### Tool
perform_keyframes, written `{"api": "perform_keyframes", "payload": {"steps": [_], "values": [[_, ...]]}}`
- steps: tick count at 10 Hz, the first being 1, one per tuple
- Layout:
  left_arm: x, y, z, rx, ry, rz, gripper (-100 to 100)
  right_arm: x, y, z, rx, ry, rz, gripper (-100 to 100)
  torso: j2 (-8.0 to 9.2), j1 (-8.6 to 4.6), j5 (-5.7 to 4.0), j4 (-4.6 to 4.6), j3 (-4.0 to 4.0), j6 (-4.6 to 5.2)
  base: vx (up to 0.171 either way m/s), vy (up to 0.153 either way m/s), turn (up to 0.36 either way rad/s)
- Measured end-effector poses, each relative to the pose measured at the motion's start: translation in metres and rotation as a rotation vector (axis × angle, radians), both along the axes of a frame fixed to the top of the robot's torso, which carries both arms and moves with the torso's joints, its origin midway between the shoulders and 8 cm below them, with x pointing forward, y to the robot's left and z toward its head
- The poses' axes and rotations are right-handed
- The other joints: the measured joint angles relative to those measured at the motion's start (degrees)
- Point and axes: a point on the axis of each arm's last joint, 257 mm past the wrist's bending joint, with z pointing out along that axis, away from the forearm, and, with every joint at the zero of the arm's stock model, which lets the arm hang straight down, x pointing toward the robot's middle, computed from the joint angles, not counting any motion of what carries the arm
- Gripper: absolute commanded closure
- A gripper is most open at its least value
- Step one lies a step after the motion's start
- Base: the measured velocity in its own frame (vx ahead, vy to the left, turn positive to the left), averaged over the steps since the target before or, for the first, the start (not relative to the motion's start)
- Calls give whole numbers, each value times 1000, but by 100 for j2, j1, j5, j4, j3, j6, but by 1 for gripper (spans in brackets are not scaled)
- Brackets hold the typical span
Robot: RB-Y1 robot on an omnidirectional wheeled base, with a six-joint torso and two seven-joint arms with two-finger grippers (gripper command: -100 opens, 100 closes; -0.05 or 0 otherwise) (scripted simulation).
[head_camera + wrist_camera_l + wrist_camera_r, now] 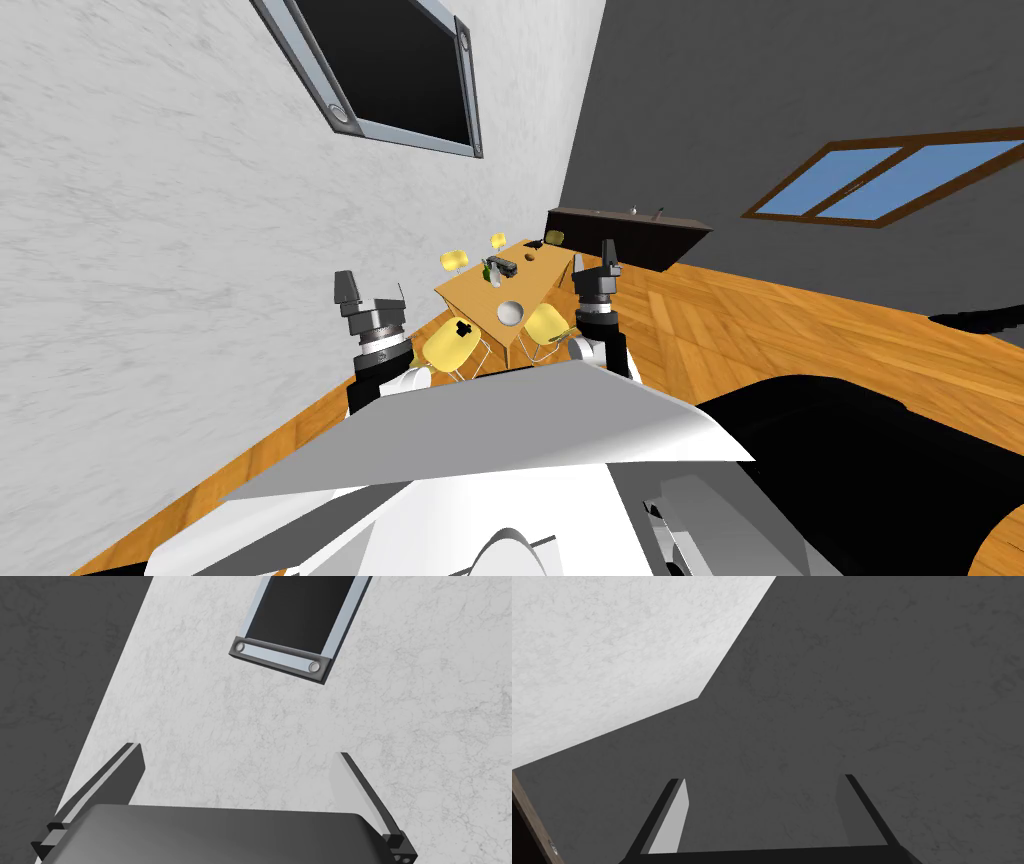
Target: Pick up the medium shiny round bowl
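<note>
Wooden floor room, long wooden table ahead with yellow chairs around it. Left gripper: fingers wide apart, nothing held, arm raised, fingers up, left of the table. Shiny grey round bowl sits on the table's near end, between both arms, apart from each. Right gripper: wide too, empty, raised at the table's right edge.

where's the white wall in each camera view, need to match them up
head view: white wall covers the picture's left, carrying the dark screen.
left wrist view: white wall beyond the open left gripper, dark screen on it.
right wrist view: white wall beyond the open right gripper, beside the dark grey wall.
shared landmark: the seam where both walls meet.
</note>
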Motion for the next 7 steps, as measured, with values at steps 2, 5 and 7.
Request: {"api": "perform_keyframes", "payload": {"steps": [2,5,7], "values": [[0,0,0,0,0,0,0,7,-1,-2,-11,32,17,-100,16,6,1,3,9,-1,-45,20,65],[0,0,0,0,0,0,0,20,-4,-5,-9,82,28,-100,14,7,2,3,8,-2,-36,18,89],[0,0,0,0,0,0,0,27,-6,-12,-4,119,31,-100,15,7,2,3,9,-2,-38,17,90]]}}
